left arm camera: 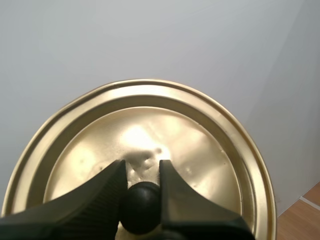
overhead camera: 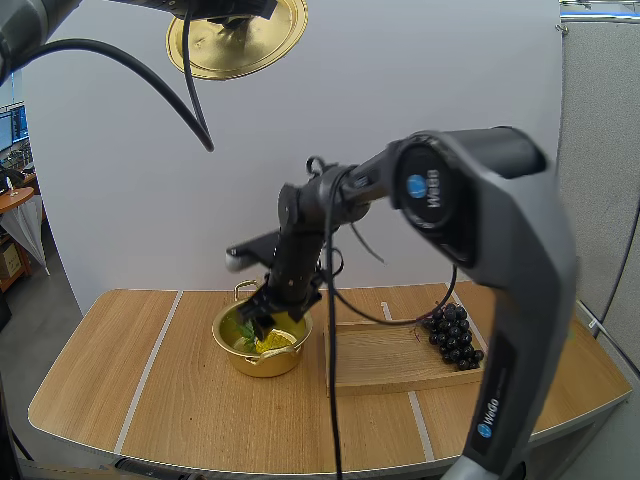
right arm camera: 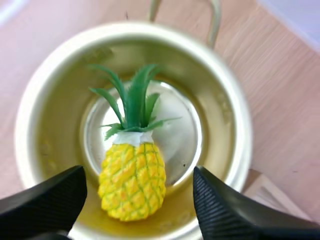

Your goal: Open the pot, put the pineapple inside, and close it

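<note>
The left gripper is up high above the table, its two fingers clamped on the black knob of the golden lid, so the lid hangs in the air well clear of everything below, off to the left of the pot and far above it. Down on the wood, the golden pot stands uncovered just left of the wooden tray, and a bunch of dark grapes lies at the tray's far right end. The right gripper is lowered right over the pot's mouth. From its own wrist view, the right gripper has its fingers spread wide, gripping nothing, with a gap on each side between them and the fruit. The pineapple lies on its side on the bottom of the pot, its yellow body toward the fingers and its green leaves pointing toward the handle on the far rim.
</note>
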